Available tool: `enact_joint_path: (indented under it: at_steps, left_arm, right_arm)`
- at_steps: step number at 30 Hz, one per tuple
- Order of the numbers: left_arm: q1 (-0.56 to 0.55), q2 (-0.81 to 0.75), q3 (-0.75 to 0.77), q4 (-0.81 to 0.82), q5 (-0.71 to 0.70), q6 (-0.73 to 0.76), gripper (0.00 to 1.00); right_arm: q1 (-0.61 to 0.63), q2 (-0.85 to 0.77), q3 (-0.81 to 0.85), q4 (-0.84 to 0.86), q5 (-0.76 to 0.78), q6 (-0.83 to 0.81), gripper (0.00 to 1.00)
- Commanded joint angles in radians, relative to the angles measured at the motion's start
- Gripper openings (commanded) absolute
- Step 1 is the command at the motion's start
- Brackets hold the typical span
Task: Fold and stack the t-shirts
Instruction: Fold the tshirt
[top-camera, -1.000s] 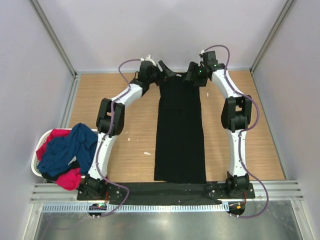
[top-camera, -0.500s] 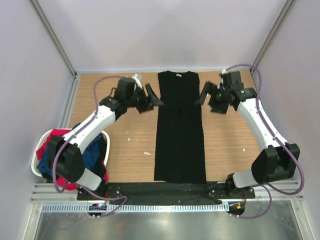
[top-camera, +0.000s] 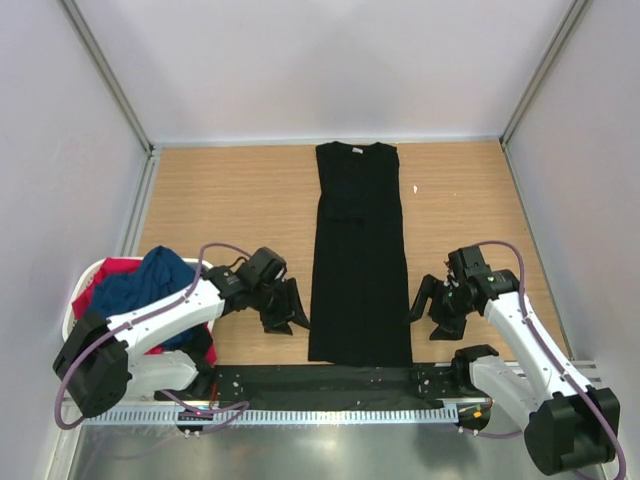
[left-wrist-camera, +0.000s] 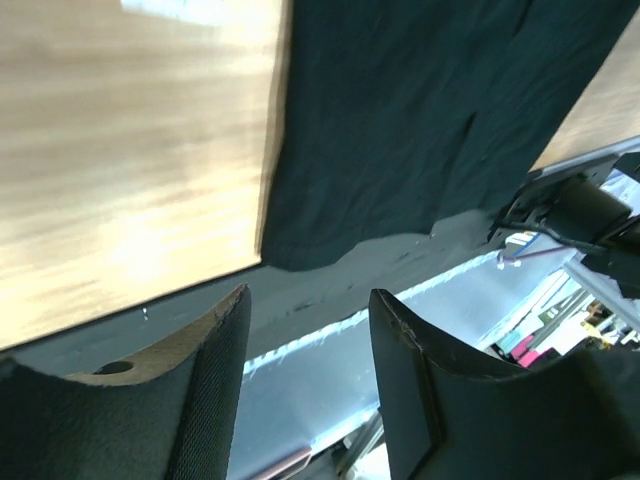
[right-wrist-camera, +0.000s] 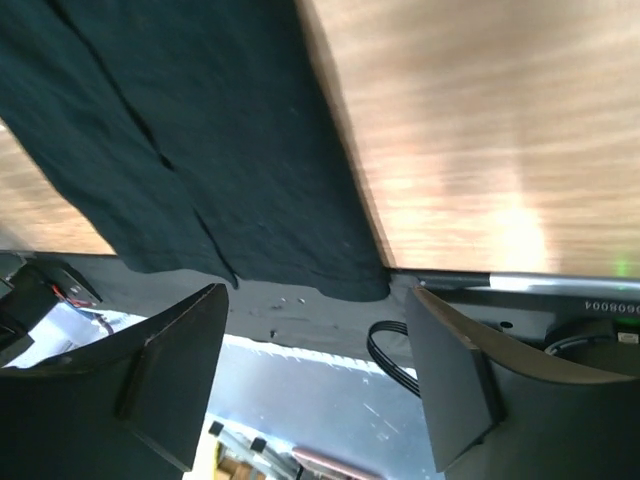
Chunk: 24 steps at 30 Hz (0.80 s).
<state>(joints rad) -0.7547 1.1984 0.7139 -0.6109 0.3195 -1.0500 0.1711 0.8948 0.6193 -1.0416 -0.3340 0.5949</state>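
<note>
Lying flat, the soft black t-shirt (top-camera: 360, 260) forms a long narrow rectangle.

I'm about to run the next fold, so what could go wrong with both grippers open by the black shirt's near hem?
The near hem of the black shirt ends at a dark mat, so the left gripper and right gripper, both open, might miss its edge.
The shirt is folded lengthwise; pinching only the top layer could undo that fold.
Uneven lifts would skew the strip.
</note>
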Motion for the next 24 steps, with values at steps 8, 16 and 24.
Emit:
enact_joint_path:
  at_steps: [8,16,24]
  left_arm:
    - [-0.104,0.046,-0.079,0.155,-0.005,-0.159,0.45]
    - [-0.212,0.082,-0.148,0.319,-0.031,-0.28,0.46]
    - [-0.265,0.086,-0.192,0.355,-0.088,-0.329,0.46]
  right_arm:
    - [0.045,-0.005,-0.119,-0.002,-0.08,0.034,0.68]
    - [0.105,0.003,-0.187,0.04,-0.1,0.04,0.59]
    - [0.119,-0.023,-0.216,0.078,-0.105,0.054,0.56]
